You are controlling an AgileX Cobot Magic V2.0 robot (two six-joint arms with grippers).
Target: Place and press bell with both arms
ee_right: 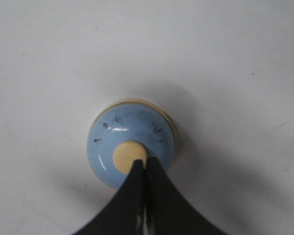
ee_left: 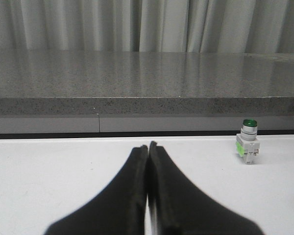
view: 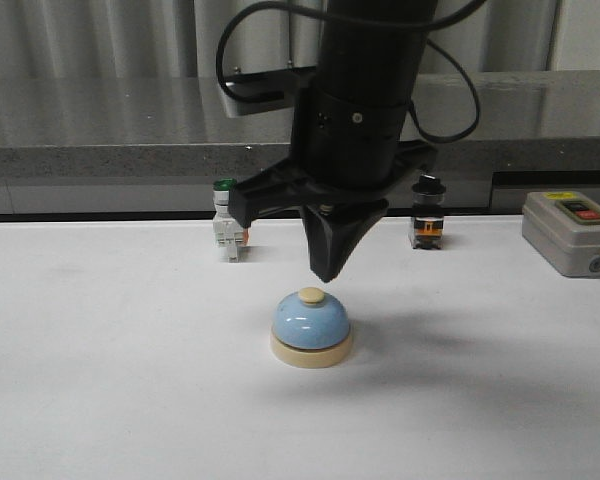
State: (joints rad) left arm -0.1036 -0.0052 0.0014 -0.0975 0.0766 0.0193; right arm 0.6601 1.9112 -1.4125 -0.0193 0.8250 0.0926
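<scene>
The bell (view: pixel 310 325), a light-blue dome on a cream base with a cream knob (view: pixel 311 296), stands on the white table near the middle. My right gripper (view: pixel 325 275) points straight down over it, shut and empty, its tip a small gap above the knob. In the right wrist view the shut fingertips (ee_right: pixel 144 161) overlap the edge of the knob (ee_right: pixel 127 155) on the blue dome (ee_right: pixel 112 137). My left gripper (ee_left: pixel 149 145) is shut and empty, high over bare table; it does not show in the front view.
A green-capped white switch (view: pixel 226 232) stands behind the bell to the left, also in the left wrist view (ee_left: pixel 248 142). A black-knobbed switch (view: pixel 427 215) stands behind to the right. A grey box with red and green buttons (view: pixel 572 233) sits far right. A grey ledge (view: pixel 100 160) runs behind.
</scene>
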